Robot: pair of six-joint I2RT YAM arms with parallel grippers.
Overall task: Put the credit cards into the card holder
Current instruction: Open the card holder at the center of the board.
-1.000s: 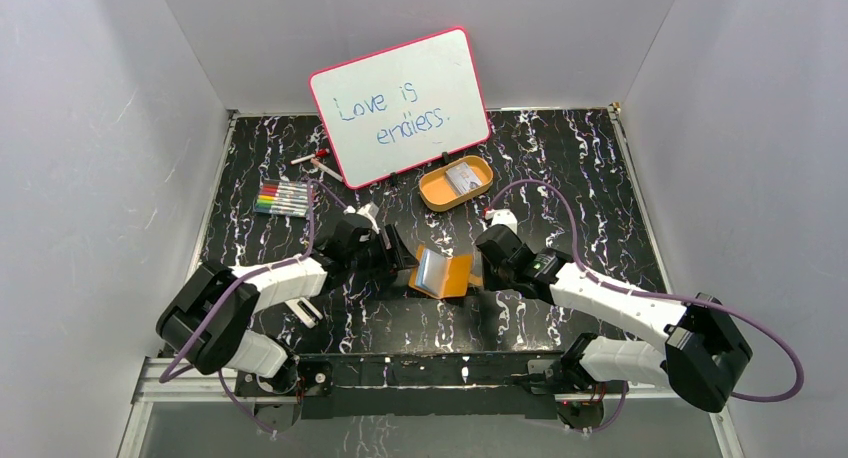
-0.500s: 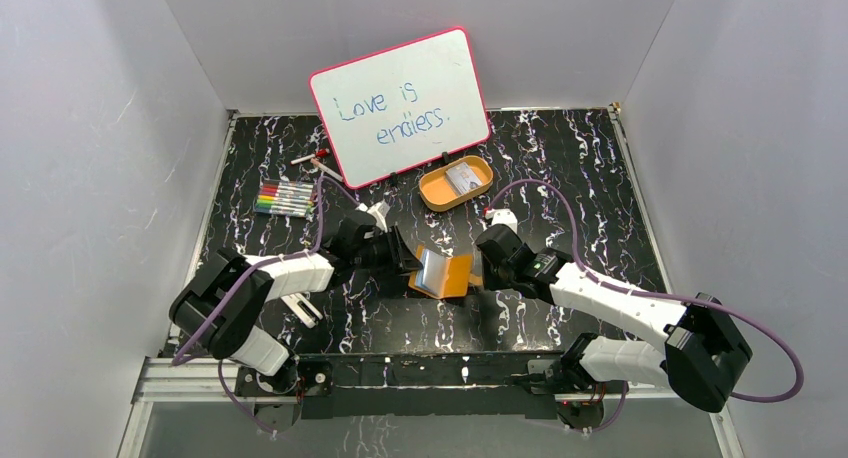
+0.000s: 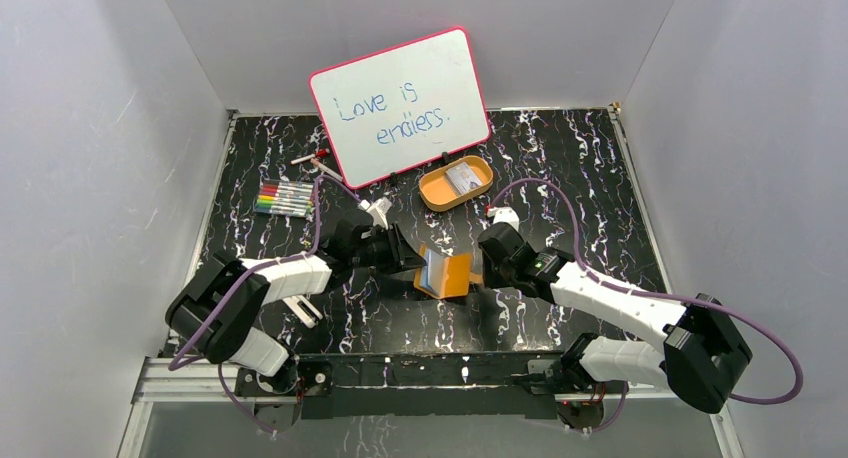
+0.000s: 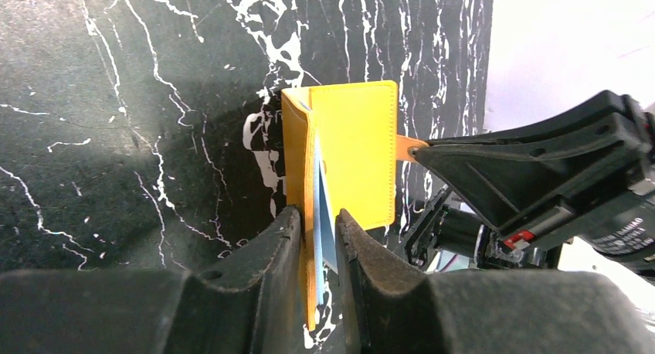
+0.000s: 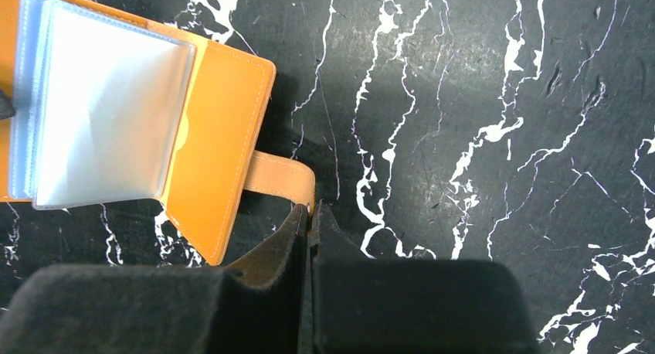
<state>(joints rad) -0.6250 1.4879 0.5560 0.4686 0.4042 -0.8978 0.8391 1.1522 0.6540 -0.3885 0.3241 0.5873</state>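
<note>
The orange card holder (image 3: 450,274) stands half open on the table between my two arms. My left gripper (image 4: 318,222) is still closing around its left cover (image 4: 296,161) together with a pale blue inner sheet (image 4: 324,222); whether that sheet is a sleeve or a card I cannot tell. In the right wrist view, clear sleeves (image 5: 108,107) fan out from the holder (image 5: 220,122). My right gripper (image 5: 310,211) is shut on the holder's tan strap (image 5: 282,178). Whitish credit cards (image 3: 463,178) lie in the orange oval tray (image 3: 437,193) behind the holder.
A pink-framed whiteboard (image 3: 400,106) leans at the back. Coloured markers (image 3: 285,198) lie at the left, with loose pens (image 3: 315,160) behind them. White walls close in the black marbled table (image 3: 560,158) on three sides.
My left gripper has moved right onto the holder's left cover and is closing from wide open. The holder has folded narrower. The right arm has held still.
</note>
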